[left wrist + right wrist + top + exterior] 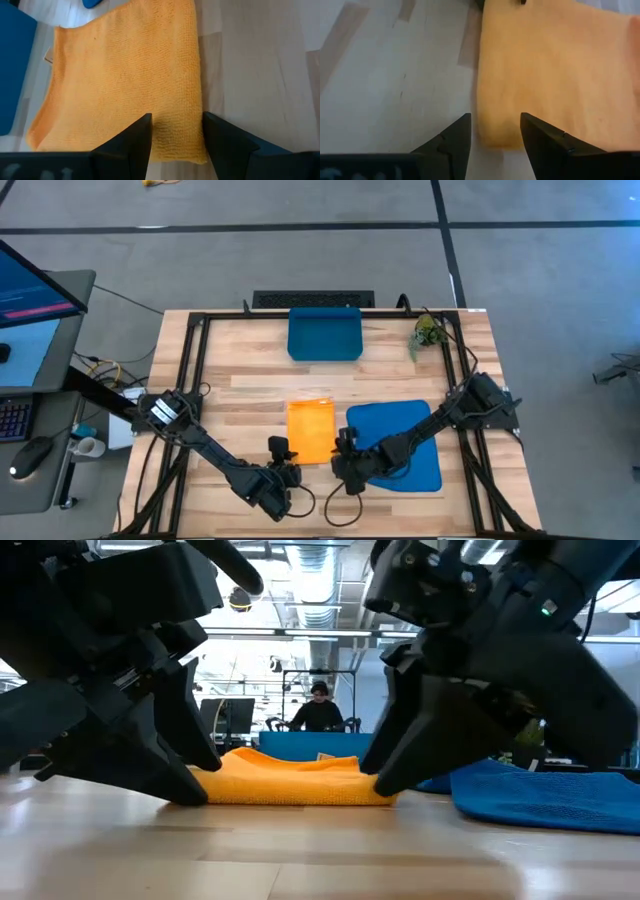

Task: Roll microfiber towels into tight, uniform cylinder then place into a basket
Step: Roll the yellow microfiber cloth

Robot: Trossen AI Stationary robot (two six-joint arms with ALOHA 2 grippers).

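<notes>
The orange-yellow towel [310,430] lies folded flat on the table's near middle. The bright blue towel [400,448] is spread flat on the table to its right. The dark-blue basket [325,333] stands at the far middle. My left gripper [176,137] is open, slanting down, its fingers on either side of the orange towel's near left corner [192,152]. My right gripper [495,132] is open too, slanting down astride the towel's near right corner [495,139]. In the low view both grippers' fingertips reach down to the table at the two ends of the towel [290,780]. My left gripper has one finger [135,137] over the orange towel's side edge and the other just outside its near edge; whether they touch the cloth I cannot tell. My right gripper stands the same way at the near right corner, and I cannot tell whether it touches either.
A small green plant [428,330] stands at the far right. Black frame rails [190,370] run along the table's left and right sides. Bare wood lies between the towels and the basket. A person [320,710] sits in the room beyond the table.
</notes>
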